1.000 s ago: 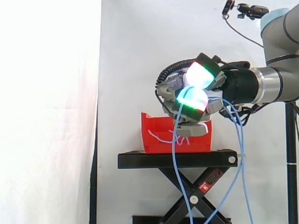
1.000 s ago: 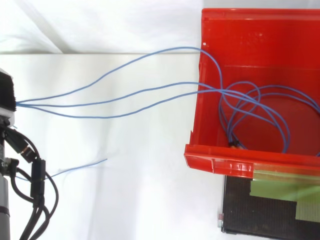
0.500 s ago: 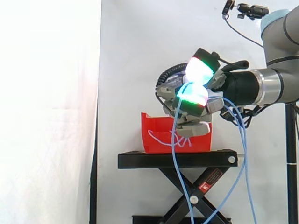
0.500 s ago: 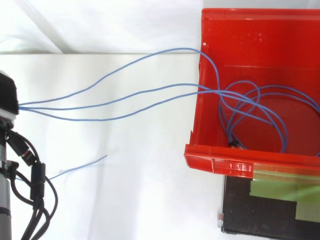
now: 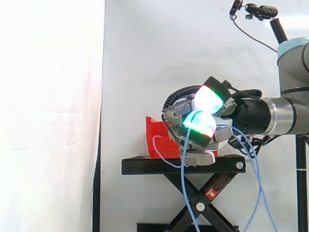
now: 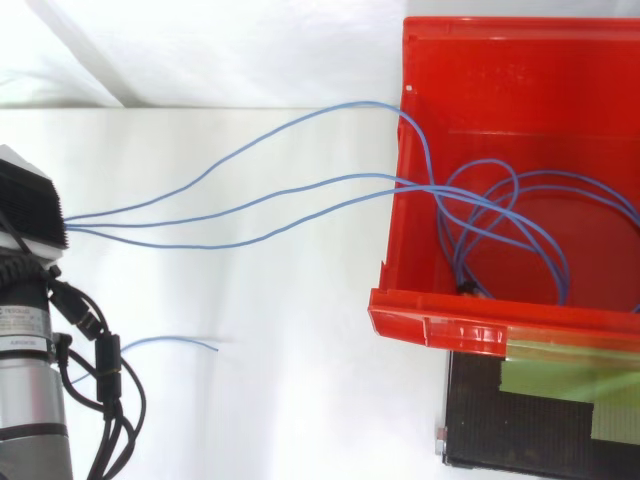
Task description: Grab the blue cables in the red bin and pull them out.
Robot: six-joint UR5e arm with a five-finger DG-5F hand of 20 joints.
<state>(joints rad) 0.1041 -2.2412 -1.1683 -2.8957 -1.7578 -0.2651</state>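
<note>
The red bin (image 6: 520, 160) (image 5: 155, 140) stands on a black stand (image 5: 183, 165). Thin blue cables (image 6: 250, 195) run from loops inside the bin over its left wall and across to my hand (image 6: 30, 205) at the top view's left edge. In the side view my hand (image 5: 200, 130) hangs in front of the bin, about level with its rim. Its fingers, with pads glowing white and green (image 5: 208, 99), are curled round the cables. Strands (image 5: 188, 193) hang down from the hand past the stand, and one loop (image 5: 159, 147) droops beside the bin.
A loose blue cable end (image 6: 170, 342) shows below the hand in the top view. The stand's scissor legs (image 5: 203, 203) are under the bin. A white curtain (image 5: 53, 116) hangs at the left and a camera mount (image 5: 253, 9) sits at the upper right.
My hand has dropped lower in the side view, from above the bin's rim to about level with it. It has not shifted sideways, and in the top view the cables lie much as before.
</note>
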